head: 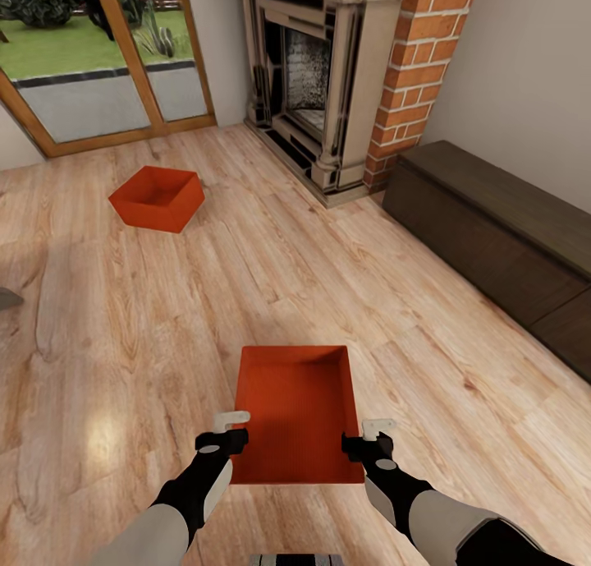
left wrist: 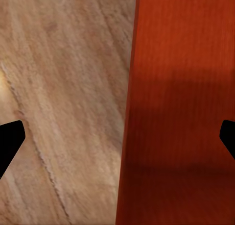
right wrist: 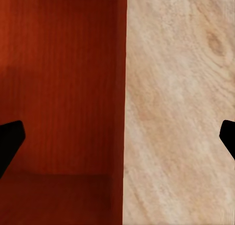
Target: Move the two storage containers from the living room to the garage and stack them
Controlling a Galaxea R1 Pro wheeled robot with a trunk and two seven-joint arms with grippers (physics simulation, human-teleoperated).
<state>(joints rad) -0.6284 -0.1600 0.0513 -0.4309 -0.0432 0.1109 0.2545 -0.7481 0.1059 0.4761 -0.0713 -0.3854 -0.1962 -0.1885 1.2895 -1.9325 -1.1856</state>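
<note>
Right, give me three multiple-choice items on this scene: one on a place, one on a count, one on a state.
1. Where does the far storage container sit?
A. on the wood floor near the glass doors
B. on the dark bench
C. inside the fireplace

2. How many orange-red containers are there?
A. one
B. two
C. three

3. How do the tools stand at the near storage container?
A. both far above it
B. both open, one astride each side wall
C. both inside it

Key: 1 A, it rests on planks before the glass doors. 2 B, one near, one far. 3 B, the left tool and right tool straddle opposite walls, fingers apart.
</note>
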